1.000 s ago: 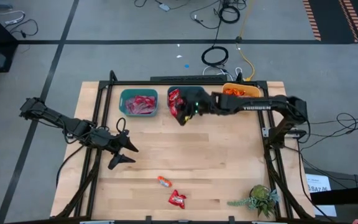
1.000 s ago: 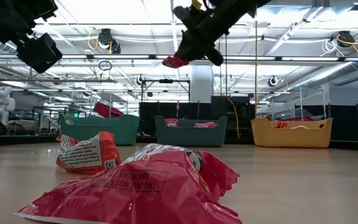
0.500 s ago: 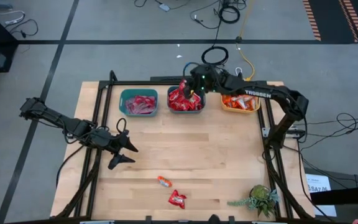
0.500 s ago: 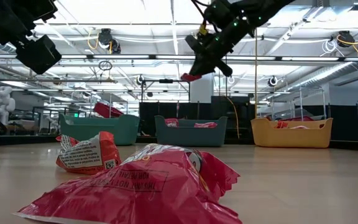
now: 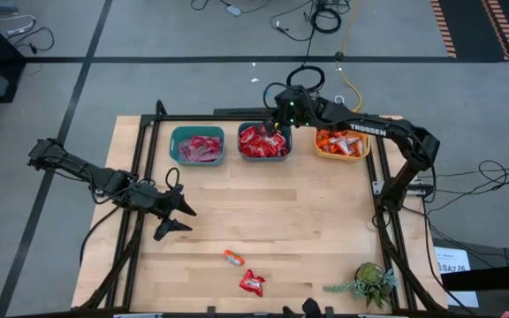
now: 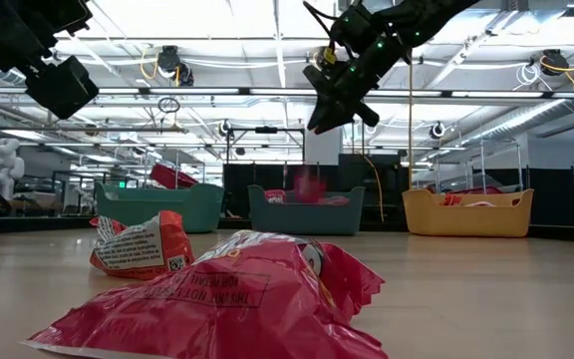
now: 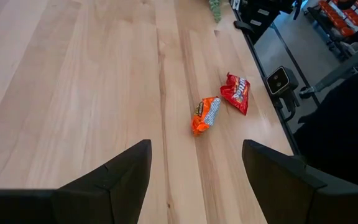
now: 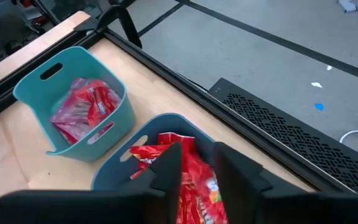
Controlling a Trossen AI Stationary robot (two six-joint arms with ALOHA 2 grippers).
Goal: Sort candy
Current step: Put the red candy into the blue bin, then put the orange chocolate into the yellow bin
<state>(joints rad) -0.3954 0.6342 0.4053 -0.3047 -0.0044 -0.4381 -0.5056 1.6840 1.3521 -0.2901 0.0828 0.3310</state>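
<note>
The right end effector (image 5: 280, 113) hangs over the far rim of the middle teal bin (image 5: 264, 156) at the back of the wooden counter (image 5: 307, 221). In the right wrist view its two dark fingers (image 8: 168, 167) stand a little apart with a red candy packet (image 8: 194, 180) showing between them; whether they grip that packet or it is simply dropping past them cannot be told. In the low view a blurred red packet (image 6: 310, 186) sits just above that bin's rim, apart from the end effector higher up. The bin already holds a heap of red packets (image 5: 262, 141). Beside it, the left teal bin (image 5: 196, 157) holds pinkish-red packets (image 5: 201, 147), and the yellow bin (image 5: 341, 154) on the other side holds orange ones (image 5: 340, 142). Two pieces of candy are on the counter near its front edge: an orange packet (image 5: 234, 258) and, just beside it, a red packet (image 5: 252, 283). The left end effector (image 5: 181, 218) waits well above the counter's left side with its fingers spread wide and nothing between them.
</note>
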